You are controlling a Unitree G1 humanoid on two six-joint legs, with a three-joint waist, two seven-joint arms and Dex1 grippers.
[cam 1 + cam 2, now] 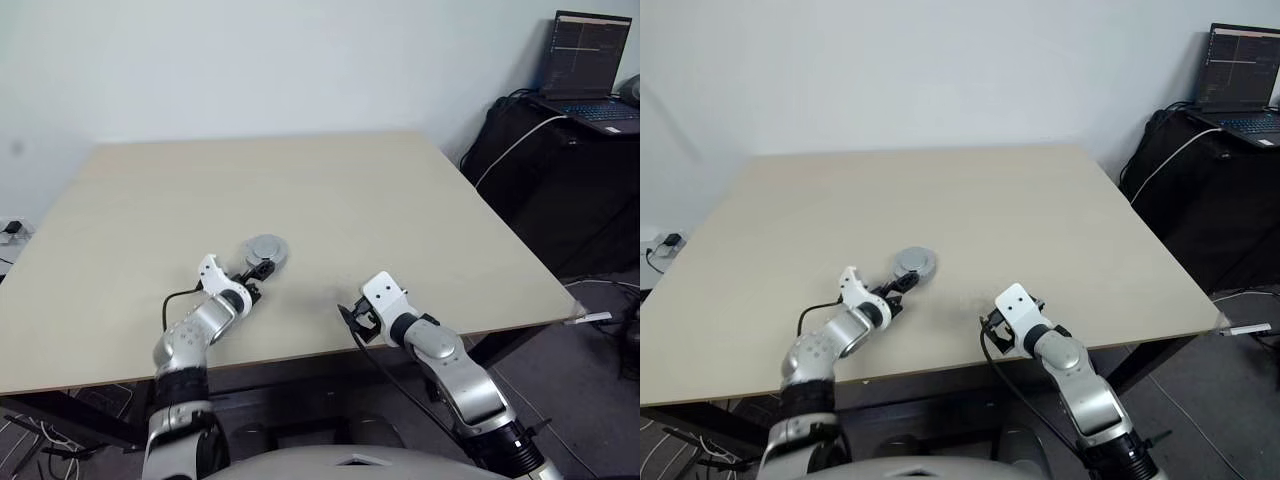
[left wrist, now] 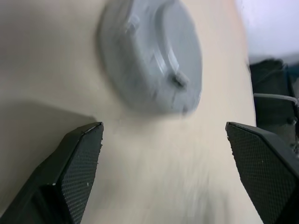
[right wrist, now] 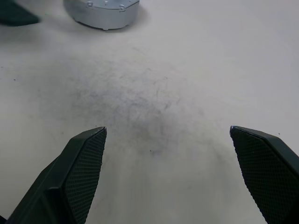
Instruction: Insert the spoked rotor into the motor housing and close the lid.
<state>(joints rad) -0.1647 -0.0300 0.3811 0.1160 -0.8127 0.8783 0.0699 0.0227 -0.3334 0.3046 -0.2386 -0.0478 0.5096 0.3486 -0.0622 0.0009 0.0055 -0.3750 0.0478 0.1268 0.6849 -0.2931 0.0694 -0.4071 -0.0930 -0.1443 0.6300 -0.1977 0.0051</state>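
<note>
A round grey lid (image 1: 266, 249), smooth with a raised hub, lies on top of a low round body on the table; that body is the motor housing (image 3: 103, 14), its inside covered. The spoked rotor is hidden. My left gripper (image 1: 257, 278) is open just in front of the lid, a short gap away, with nothing between its fingers (image 2: 84, 144). The lid (image 2: 154, 51) fills the space ahead of those fingers. My right gripper (image 1: 352, 318) is open near the table's front edge, to the right of the lid, over bare tabletop.
The pale wooden table (image 1: 350, 190) stretches wide behind and beside the lid. At the far right a black stand holds an open laptop (image 1: 590, 70) with cables hanging. The table's front edge runs just under both wrists.
</note>
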